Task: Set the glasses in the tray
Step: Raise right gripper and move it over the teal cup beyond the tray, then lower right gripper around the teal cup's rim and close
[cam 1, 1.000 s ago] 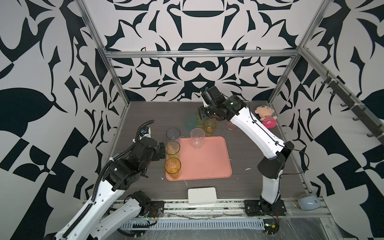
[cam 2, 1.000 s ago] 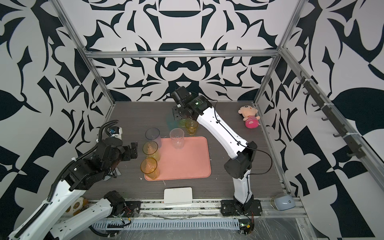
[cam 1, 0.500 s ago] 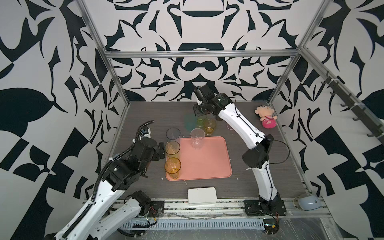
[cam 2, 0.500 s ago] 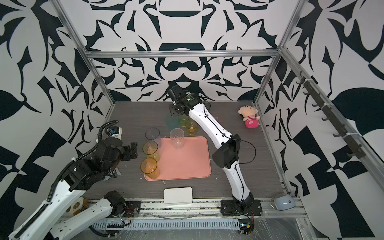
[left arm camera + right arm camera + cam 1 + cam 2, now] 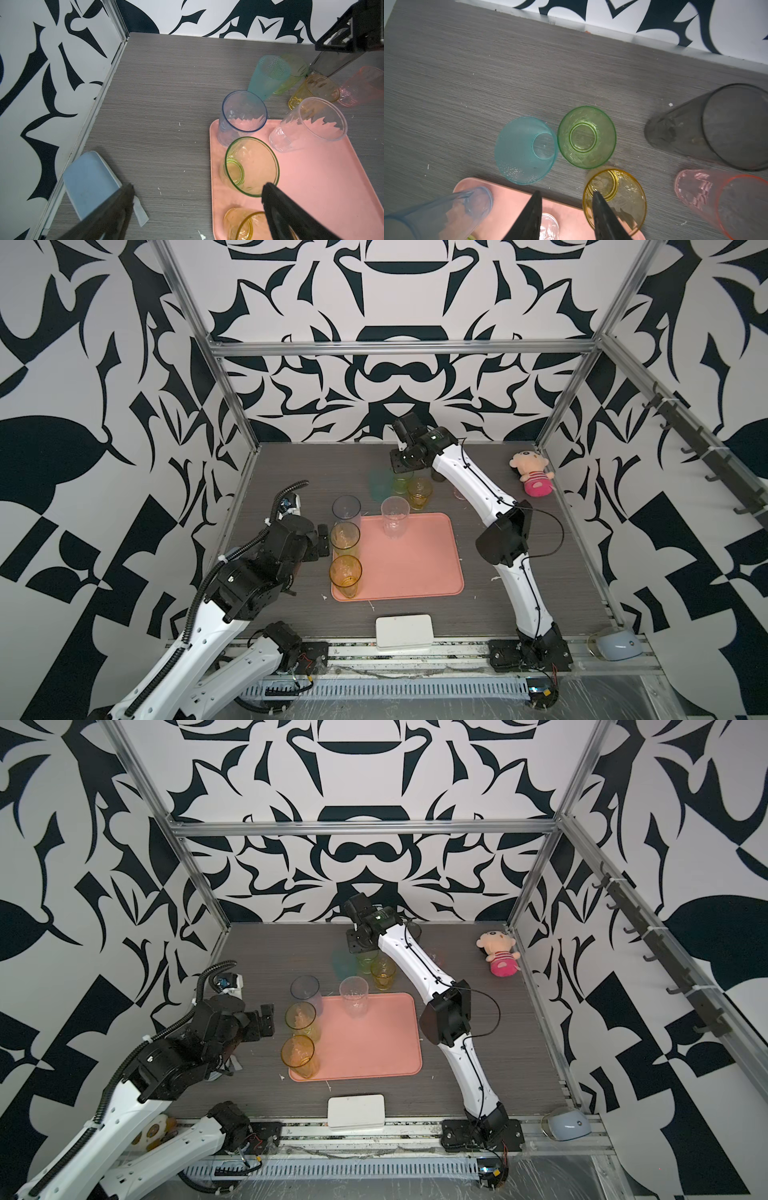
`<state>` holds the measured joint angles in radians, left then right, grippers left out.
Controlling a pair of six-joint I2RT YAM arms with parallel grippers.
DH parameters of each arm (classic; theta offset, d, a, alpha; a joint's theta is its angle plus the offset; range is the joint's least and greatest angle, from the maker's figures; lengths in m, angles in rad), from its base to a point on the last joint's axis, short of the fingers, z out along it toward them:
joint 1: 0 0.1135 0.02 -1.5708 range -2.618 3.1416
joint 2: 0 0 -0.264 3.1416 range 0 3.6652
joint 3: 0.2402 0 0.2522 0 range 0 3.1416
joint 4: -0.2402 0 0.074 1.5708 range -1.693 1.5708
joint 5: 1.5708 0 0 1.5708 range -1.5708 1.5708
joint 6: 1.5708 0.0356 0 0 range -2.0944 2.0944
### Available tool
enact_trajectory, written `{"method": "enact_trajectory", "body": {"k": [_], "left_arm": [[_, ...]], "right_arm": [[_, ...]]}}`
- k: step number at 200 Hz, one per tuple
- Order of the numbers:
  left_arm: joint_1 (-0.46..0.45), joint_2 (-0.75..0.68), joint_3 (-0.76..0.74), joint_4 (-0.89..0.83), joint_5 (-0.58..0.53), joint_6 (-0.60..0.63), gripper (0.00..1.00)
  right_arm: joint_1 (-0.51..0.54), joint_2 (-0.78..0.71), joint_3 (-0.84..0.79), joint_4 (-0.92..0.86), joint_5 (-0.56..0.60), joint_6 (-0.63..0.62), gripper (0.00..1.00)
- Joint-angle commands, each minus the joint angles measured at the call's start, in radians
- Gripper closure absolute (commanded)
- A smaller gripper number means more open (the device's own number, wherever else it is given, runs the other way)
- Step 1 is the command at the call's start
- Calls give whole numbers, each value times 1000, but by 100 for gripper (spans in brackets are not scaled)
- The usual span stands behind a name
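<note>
Left hand [image 5: 198, 186] spread wide at tray [image 5: 332, 176] edge; right hand [image 5: 566, 192] part-spread (nothing held) over amber glass [image 5: 629, 199].

Bright, even light; soft shadows; edge distortion.

Lettering, labels, brands, numbers, signs: none you can read in any view. The glasses [image 5: 395, 516], the tray [image 5: 415, 564] and the white box [image 5: 404, 631] show you no legible mark.

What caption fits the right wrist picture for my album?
Right tool above teal tumbler, green tumbler, amber tumbler, smoky grey tumbler and pink tumbler, beside the tray.
</note>
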<state>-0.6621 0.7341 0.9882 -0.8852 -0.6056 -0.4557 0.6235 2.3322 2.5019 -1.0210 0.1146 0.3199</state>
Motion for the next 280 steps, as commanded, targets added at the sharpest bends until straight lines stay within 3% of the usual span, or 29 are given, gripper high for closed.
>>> {"method": "enact_trajectory", "body": {"k": [1, 280], "left_arm": [[2, -5, -13, -5, -14, -10, 1], [2, -7, -16, -5, -2, -11, 1]], "right_arm": [[2, -2, 53, 28, -24, 17, 57], [3, 158, 99, 92, -80, 46, 64]]}}
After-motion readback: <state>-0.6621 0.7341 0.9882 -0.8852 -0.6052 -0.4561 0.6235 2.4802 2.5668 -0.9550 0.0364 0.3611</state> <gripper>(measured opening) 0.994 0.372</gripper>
